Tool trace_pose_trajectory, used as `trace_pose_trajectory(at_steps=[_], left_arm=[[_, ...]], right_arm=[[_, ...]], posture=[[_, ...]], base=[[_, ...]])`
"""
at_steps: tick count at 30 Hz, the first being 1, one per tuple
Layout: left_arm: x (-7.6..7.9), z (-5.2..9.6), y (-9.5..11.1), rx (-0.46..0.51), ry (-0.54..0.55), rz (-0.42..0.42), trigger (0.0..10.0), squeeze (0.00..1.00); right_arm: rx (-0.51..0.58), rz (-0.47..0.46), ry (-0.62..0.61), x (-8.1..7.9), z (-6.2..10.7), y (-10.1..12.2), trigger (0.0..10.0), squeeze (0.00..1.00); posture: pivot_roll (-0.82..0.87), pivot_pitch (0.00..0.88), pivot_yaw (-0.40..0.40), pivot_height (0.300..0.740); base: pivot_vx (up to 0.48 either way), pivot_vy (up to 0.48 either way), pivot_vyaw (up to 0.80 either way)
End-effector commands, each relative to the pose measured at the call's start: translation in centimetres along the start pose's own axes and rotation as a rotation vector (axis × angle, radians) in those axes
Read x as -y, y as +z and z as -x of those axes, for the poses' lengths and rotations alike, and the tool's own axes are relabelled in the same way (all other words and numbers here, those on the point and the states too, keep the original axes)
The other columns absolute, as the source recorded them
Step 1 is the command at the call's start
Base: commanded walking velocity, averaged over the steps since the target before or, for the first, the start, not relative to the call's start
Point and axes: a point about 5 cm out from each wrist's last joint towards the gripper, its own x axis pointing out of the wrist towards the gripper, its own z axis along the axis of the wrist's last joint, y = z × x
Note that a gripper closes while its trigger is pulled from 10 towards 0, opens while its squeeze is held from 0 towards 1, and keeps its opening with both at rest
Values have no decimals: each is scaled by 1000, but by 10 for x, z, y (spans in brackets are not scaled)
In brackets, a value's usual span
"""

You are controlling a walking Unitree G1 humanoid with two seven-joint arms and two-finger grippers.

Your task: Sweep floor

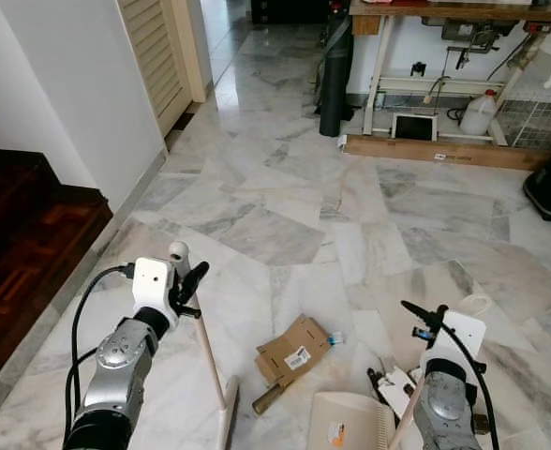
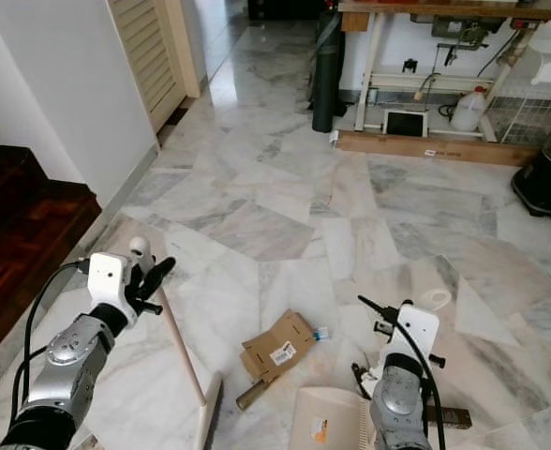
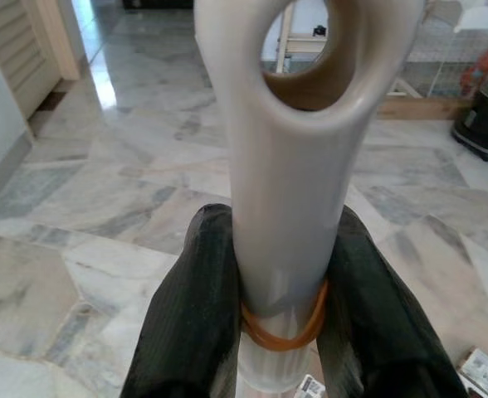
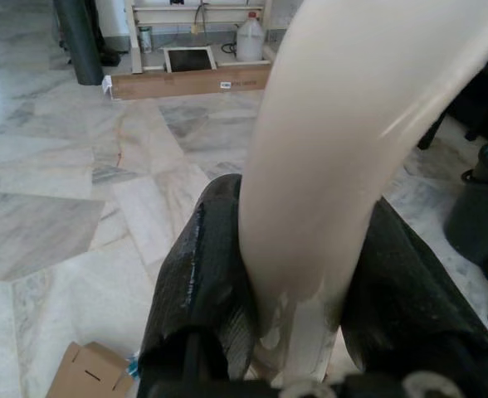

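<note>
On the floor (image 1: 285,216) ahead of me a flattened cardboard box (image 1: 294,349) lies between broom (image 1: 210,361) on my left and dustpan (image 1: 350,422) on my right — workbench (image 1: 444,19) far behind.

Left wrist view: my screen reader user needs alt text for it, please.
The left tool is clamped on a cream broom handle with a hanging hole at its end and an orange rubber band around it. Beyond lies marble floor.
</note>
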Motion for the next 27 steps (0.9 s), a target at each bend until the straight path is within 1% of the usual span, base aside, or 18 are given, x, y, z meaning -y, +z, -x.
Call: trace_pose_trajectory(at_steps=[1, 2, 5, 6, 13, 14, 16, 18, 25, 26, 27], left_arm=[[-5, -1, 2, -3, -10, -10, 10000, 0], [-5, -1, 2, -7, -18, -5, 10000, 0], [3, -3, -1, -33, -100, 25, 10000, 0], [3, -3, -1, -34, -106, 27, 10000, 0], [9, -3, 2, -36, -185, 27, 10000, 0], [11, -3, 4, -39, -208, 31, 10000, 0], [11, -3, 4, -40, -217, 32, 10000, 0], [13, -2, 7, -47, -263, 26, 10000, 0], [12, 3, 14, -58, -311, 4, 10000, 0], [8, 3, 18, -44, -294, -17, 10000, 0], [8, 3, 18, -44, -294, -17, 10000, 0]], right_arm=[[-36, 11, 11, -3, 6, -9, 10000, 0], [-34, 10, 11, -3, 7, -8, 10000, 0], [-28, 9, 11, -2, 6, -8, 10000, 0], [-27, 8, 11, -2, 6, -8, 10000, 0], [-32, 11, 14, -2, 6, -8, 10000, 0], [-31, 11, 15, -3, 6, -8, 10000, 0], [-31, 11, 16, -3, 6, -8, 10000, 0], [-32, 10, 17, -4, 5, -7, 10000, 0], [-34, 11, 21, -5, 3, -6, 10000, 0], [-35, 11, 21, -6, 3, -6, 10000, 0], [-35, 11, 21, -6, 3, -6, 10000, 0]], posture=[[88, 113, 63, 740], [86, 113, 63, 740], [84, 116, 61, 740], [84, 116, 61, 740], [88, 116, 58, 740], [88, 114, 58, 740], [88, 114, 58, 740], [90, 112, 58, 740], [96, 103, 55, 740], [98, 100, 55, 740], [98, 100, 55, 740]], base=[[0, 0, 0], [0, 0, 0], [0, 0, 0], [0, 0, 0], [0, 0, 0], [0, 0, 0], [0, 0, 0], [0, 0, 0], [0, 0, 0], [0, 0, 0], [0, 0, 0]])
